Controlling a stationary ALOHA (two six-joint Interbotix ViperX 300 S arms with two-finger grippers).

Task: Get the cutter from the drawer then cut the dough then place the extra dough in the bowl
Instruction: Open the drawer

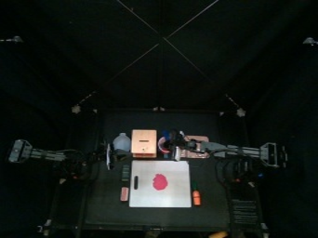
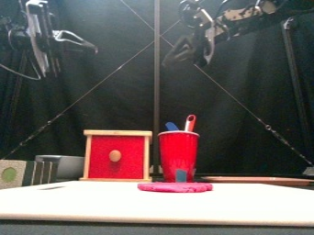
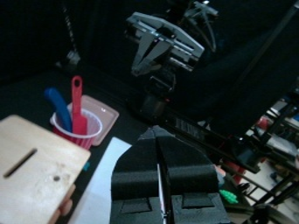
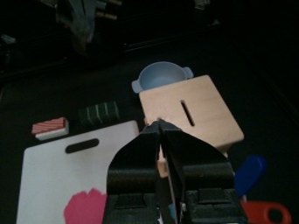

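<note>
We see our left claw (image 3: 162, 140) pressed together high above the table. Ahead of it stands the red plastic cup (image 3: 79, 129), holding a blue toy knife (image 3: 55, 98) and a red toy knife (image 3: 75, 91), and the pale wooden box with a red drawer front (image 3: 35, 171) stands just beside that cup. Our right claw (image 4: 158, 133) is likewise pressed together and hangs high over the cup. The round blue-grey bowl with two small handles (image 4: 163, 77) sits just past the box from it. The drawer front is shut. The flat pink disc of dough (image 1: 159, 181) lies on the white rectangular cutting board (image 1: 180, 169), well below both claws and toward the table's front.
</note>
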